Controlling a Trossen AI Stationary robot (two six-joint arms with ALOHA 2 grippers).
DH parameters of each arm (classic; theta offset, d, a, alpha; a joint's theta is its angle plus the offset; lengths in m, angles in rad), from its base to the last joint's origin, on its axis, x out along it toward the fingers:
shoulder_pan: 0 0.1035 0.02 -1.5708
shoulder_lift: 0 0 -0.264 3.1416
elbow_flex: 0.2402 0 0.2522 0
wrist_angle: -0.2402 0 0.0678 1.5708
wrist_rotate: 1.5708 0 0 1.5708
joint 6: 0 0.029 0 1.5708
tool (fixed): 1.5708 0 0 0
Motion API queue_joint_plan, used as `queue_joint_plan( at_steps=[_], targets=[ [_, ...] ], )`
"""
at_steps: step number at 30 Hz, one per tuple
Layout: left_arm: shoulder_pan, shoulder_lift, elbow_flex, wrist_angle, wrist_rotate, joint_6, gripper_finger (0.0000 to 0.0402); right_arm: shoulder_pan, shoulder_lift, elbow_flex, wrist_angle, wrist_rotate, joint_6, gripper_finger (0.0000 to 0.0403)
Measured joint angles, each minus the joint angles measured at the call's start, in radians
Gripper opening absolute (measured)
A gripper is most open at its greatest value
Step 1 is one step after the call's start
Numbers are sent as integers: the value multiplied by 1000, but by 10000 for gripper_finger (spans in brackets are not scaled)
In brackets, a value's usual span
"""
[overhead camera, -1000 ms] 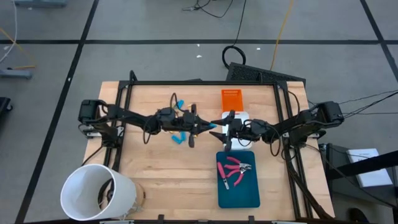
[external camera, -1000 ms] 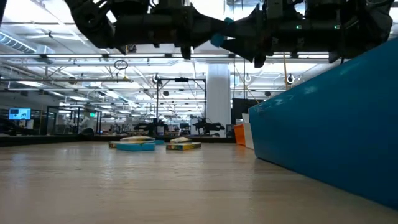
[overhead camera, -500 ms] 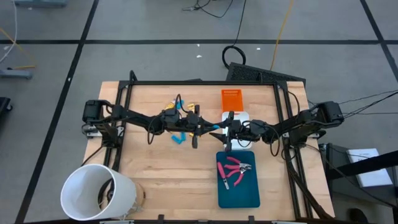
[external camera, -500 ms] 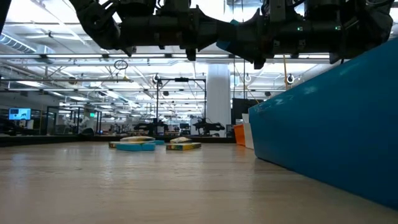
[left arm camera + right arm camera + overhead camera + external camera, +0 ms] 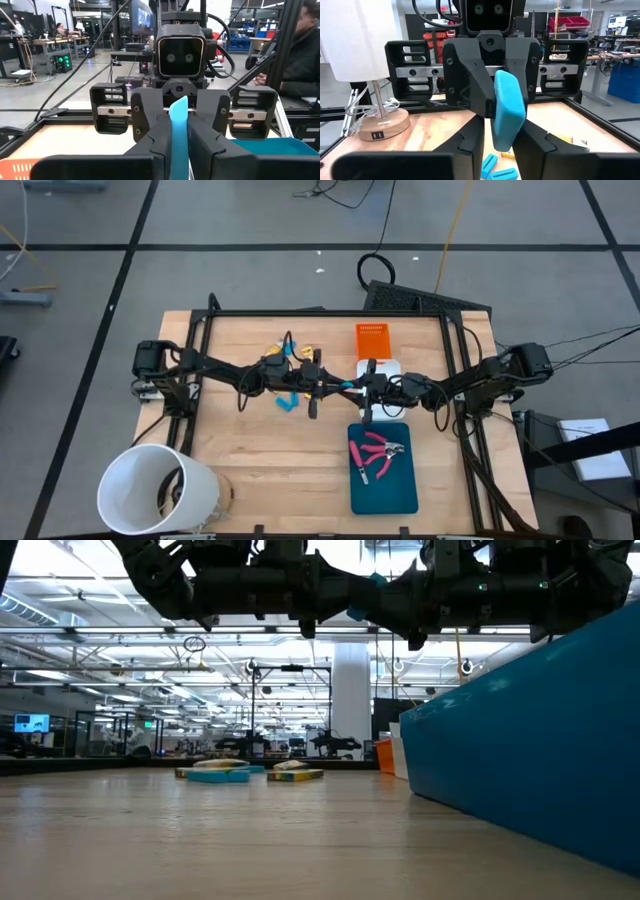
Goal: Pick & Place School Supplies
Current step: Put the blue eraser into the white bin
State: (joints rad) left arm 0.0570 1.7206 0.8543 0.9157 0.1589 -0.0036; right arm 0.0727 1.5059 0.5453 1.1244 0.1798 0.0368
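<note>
A light-blue piece point(image 5: 346, 384) hangs in mid-air over the table's middle, between my two grippers, which face each other. My left gripper point(image 5: 334, 384) reaches in from the left and is shut on one end point(image 5: 178, 135). My right gripper point(image 5: 356, 386) reaches in from the right and is closing on the other end point(image 5: 506, 142). Two more light-blue pieces point(image 5: 289, 402) lie flat on the wood below my left arm. Yellow-orange pieces point(image 5: 303, 350) lie farther back. Pink-handled pliers point(image 5: 378, 452) lie in the teal tray point(image 5: 390, 490). My left gripper pinches the piece's left end point(image 5: 179, 150) between its two fingers. They come level from the table's left. The piece sticks out ahead of the fingers, clear of the table. My right gripper has the piece's right end point(image 5: 505, 145) between its two fingers point(image 5: 472, 137), level from the table's right. Its fingers open in the same level plane as the left's. The piece is held lifted by the left.
An orange tray point(image 5: 370, 340) and a white tray point(image 5: 388, 366) lie behind my right gripper; the teal tray is in front of it. A big white-shaded lamp point(image 5: 155, 490) stands at the near left corner. A dark frame point(image 5: 320, 312) borders the table.
My right gripper has closed further around the light-blue piece. The piece's free end now sits between the right fingers, which stood wider apart a second ago.
</note>
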Motion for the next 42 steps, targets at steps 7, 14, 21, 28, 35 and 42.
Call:
queue_joint_plan(
  at_steps=[7, 14, 21, 28, 35, 42],
  targets=[
    [0, 0, -1, 0, 3, -6, 38, 0, 0, 0, 0, -1, -26, 36],
    [-5, 0, -1, 0, 2, -6, 80, 0, 0, 0, -8, -1, -26, 33],
    [-37, 0, -1, 0, -109, 41, 147, 0, 0, 0, -23, -2, -26, 30],
    [-46, -45, -2, -101, -160, 62, 236, 0, -94, -1, -192, 2, -41, 34],
    [-11, -173, -2, -364, -160, 66, 273, 0, -276, -2, -497, 3, -36, 30],
    [36, -183, -2, -581, -162, 58, 275, 0, -414, -50, -728, 4, 27, 32]
  ],
)
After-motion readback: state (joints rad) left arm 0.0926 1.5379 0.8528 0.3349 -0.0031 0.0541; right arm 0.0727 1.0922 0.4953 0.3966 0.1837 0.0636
